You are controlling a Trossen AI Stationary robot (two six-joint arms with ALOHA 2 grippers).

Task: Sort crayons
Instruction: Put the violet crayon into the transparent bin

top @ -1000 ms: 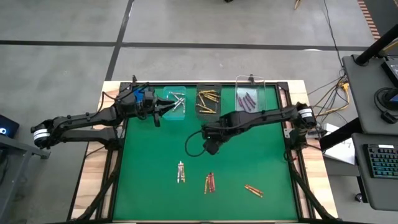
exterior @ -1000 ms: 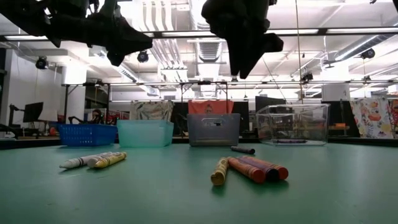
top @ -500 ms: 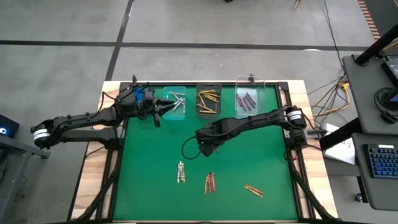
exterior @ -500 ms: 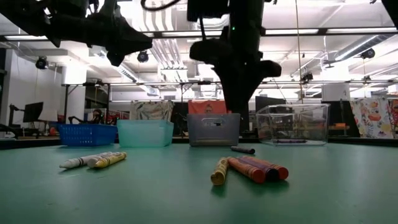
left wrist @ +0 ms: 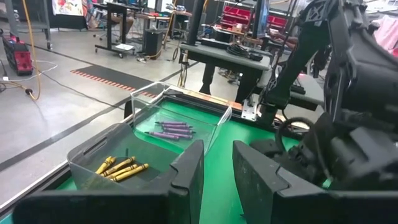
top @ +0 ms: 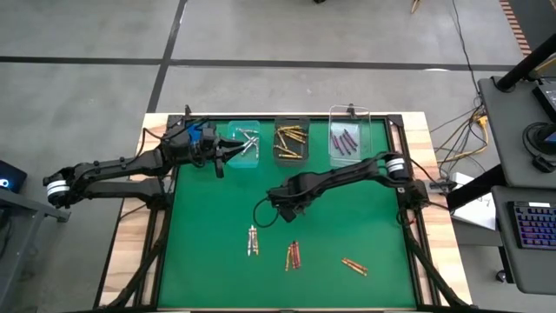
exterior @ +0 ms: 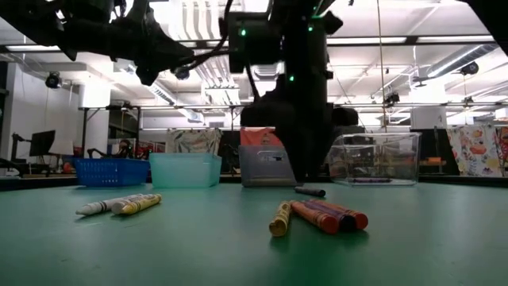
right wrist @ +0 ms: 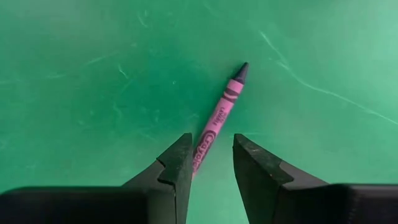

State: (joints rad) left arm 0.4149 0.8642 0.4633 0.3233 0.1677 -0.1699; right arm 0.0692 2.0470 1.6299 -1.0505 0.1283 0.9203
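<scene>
A purple crayon lies flat on the green mat; in the low view it shows just below my right gripper. My right gripper points down, open, with its fingers standing either side of the crayon's blunt end, apart from it. More crayons lie nearer the front edge: a silver pair, a red group and gold ones. My left gripper waits level and open over the teal bin, with nothing between its fingers.
Bins line the far edge: a blue basket, the teal bin with silver crayons, a grey bin with gold ones and a clear bin with purple ones. Open mat lies between the bins and the loose crayons.
My right gripper has come down toward the mat, over the purple crayon, and has shifted slightly toward the near-left. The crayons have stayed where they were.
</scene>
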